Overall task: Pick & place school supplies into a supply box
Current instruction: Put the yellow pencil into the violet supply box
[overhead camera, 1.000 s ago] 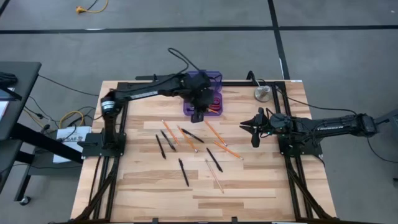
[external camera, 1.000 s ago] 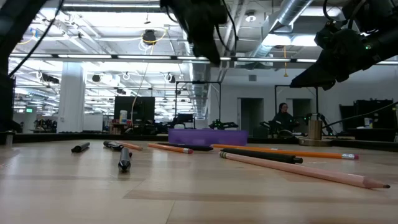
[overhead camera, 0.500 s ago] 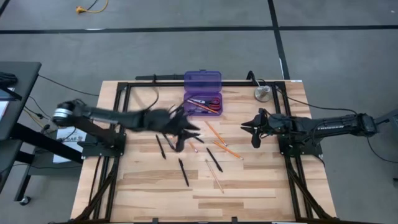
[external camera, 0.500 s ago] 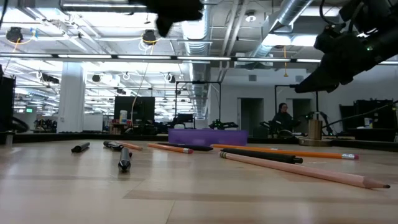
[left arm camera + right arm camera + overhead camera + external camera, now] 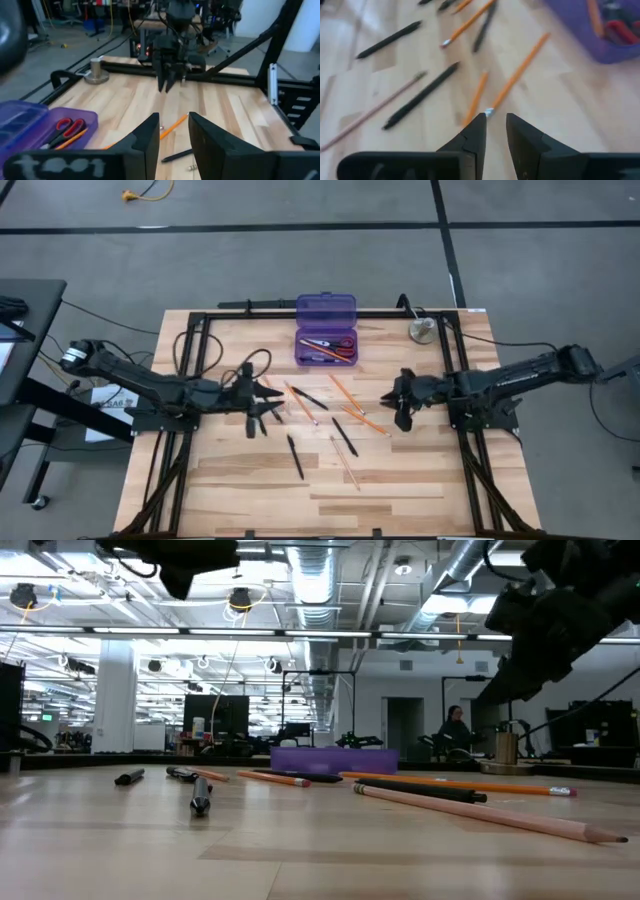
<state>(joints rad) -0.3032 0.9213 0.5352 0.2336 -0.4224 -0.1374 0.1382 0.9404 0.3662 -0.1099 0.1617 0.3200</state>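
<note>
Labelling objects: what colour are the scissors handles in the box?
Red. The scissors lie in the purple supply box, seen best in the left wrist view.

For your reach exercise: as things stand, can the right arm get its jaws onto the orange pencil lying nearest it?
Probably yes. The right gripper hangs just beside the orange pencil, jaws slightly apart and empty, and nothing lies between them. The left gripper is well away.

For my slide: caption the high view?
Both arms' end effectors, left and right, hover over scattered pencils; open purple box holds scissors.
</note>
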